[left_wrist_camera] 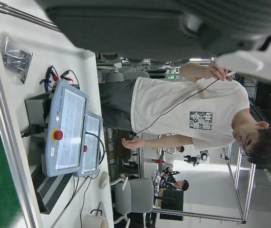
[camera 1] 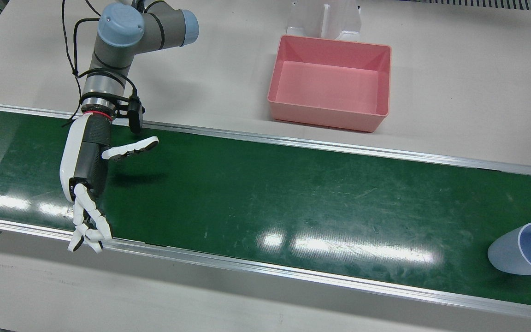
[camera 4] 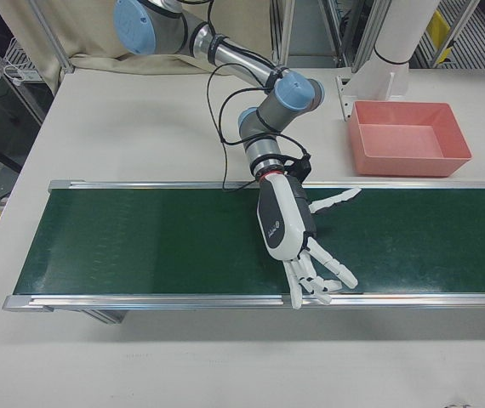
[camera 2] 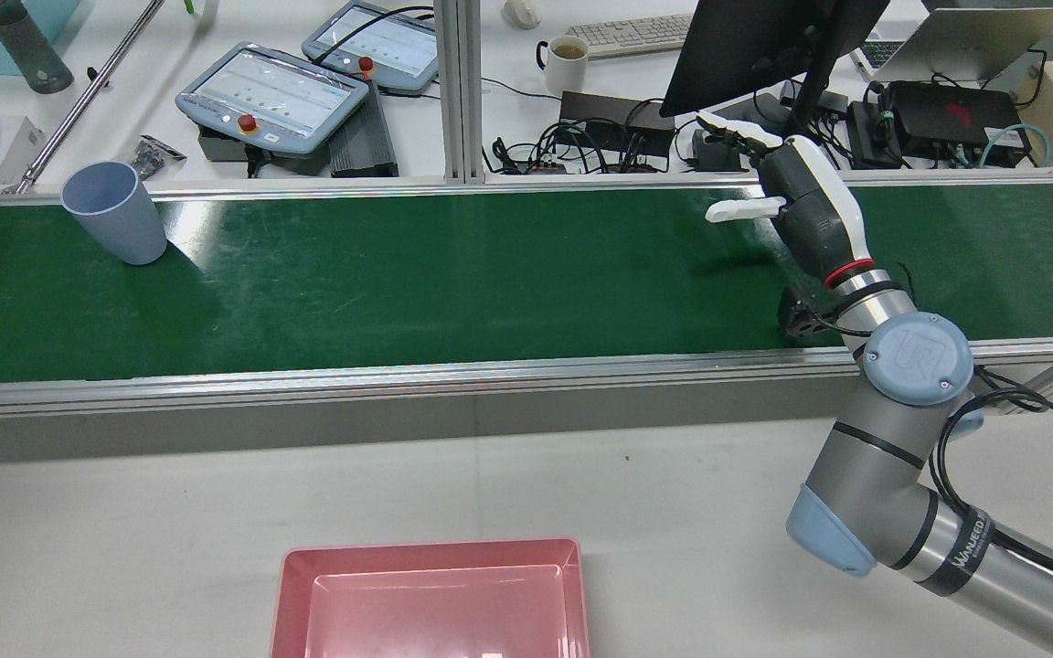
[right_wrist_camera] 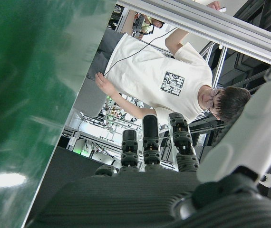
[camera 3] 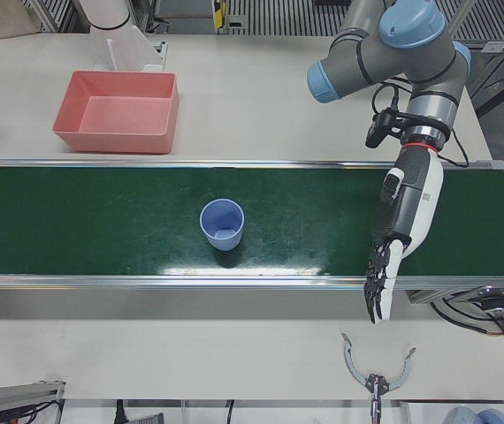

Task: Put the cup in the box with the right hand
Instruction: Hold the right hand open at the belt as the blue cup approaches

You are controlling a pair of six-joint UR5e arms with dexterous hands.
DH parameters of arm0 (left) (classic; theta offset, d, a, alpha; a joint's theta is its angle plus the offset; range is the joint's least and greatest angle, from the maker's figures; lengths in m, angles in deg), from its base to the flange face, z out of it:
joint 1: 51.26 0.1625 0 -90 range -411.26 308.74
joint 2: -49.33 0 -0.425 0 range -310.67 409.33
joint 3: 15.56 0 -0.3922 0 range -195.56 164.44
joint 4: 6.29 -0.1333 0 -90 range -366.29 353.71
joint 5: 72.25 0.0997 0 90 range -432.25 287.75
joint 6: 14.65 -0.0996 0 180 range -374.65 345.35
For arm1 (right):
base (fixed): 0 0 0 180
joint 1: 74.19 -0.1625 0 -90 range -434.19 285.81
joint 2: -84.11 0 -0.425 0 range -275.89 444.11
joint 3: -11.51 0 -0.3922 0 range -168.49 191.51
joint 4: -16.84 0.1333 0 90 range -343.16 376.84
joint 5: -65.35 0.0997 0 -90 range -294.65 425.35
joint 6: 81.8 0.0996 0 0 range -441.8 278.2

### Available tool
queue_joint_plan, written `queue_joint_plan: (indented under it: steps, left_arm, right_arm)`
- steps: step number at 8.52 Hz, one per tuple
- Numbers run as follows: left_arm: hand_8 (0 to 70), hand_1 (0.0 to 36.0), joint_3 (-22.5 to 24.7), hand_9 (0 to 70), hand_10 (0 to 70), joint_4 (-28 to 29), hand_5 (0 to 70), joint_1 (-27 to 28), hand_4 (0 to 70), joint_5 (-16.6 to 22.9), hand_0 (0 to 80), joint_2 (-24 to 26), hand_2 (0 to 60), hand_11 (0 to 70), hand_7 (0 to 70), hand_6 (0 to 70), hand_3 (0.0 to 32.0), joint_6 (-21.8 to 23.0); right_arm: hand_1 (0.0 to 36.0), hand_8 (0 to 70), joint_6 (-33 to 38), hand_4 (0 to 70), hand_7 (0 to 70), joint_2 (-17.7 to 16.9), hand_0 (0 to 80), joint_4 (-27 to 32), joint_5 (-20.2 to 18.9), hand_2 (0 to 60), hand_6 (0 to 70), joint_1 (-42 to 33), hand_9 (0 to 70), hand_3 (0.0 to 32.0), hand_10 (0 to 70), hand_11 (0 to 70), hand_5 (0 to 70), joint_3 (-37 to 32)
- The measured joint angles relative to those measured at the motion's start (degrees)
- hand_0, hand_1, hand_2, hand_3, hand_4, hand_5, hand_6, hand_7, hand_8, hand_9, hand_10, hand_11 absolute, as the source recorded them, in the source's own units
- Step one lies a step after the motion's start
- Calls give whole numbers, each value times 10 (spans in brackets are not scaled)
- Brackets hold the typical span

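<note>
A pale blue cup (camera 1: 526,249) stands upright on the green belt (camera 1: 265,198), empty, mouth up. It appears at the belt's far left in the rear view (camera 2: 115,212) and mid-belt in the left-front view (camera 3: 222,223). The pink box (camera 1: 325,115) sits empty on the white table beside the belt (camera 2: 426,548) (camera 4: 408,164). My right hand (camera 1: 85,170) hovers open over the belt, thumb splayed out, far from the cup (camera 2: 805,206) (camera 4: 289,225). My left hand (camera 3: 393,238) hangs open over the belt's front edge, to the cup's right in that view.
Aluminium rails (camera 1: 293,272) edge the belt on both sides. A white stand (camera 1: 325,18) rises just behind the box. Teach pendants (camera 2: 271,91), a mug (camera 2: 568,59), a monitor and cables lie beyond the belt. A person in a white shirt (right_wrist_camera: 159,76) stands there.
</note>
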Motion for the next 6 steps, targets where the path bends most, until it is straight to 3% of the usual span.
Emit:
queue_joint_plan:
  steps: [2, 3, 4, 5, 6]
  left_arm:
    - [0, 0, 0, 0, 0, 0, 0, 0, 0, 0, 0, 0, 0, 0, 0, 0, 0, 0]
    - [0, 0, 0, 0, 0, 0, 0, 0, 0, 0, 0, 0, 0, 0, 0, 0, 0, 0]
    - [0, 0, 0, 0, 0, 0, 0, 0, 0, 0, 0, 0, 0, 0, 0, 0, 0, 0]
    - [0, 0, 0, 0, 0, 0, 0, 0, 0, 0, 0, 0, 0, 0, 0, 0, 0, 0]
    - [0, 0, 0, 0, 0, 0, 0, 0, 0, 0, 0, 0, 0, 0, 0, 0, 0, 0]
  right_arm:
    - [0, 85, 1, 136, 418, -4, 450, 3, 21, 0, 89, 2, 194, 0, 0, 0, 23, 0]
    - [123, 83, 2, 9, 444, -6, 310, 3, 27, 300, 93, 2, 199, 0, 0, 0, 22, 1]
    - [129, 84, 4, 31, 463, -10, 349, 3, 28, 299, 97, 2, 204, 0, 0, 0, 22, 1]
    - [119, 86, 6, 8, 454, -12, 310, 0, 26, 286, 96, 1, 204, 0, 0, 0, 22, 3]
    - [74, 87, 8, 46, 443, -13, 327, -3, 25, 185, 93, -1, 202, 0, 0, 0, 21, 3]
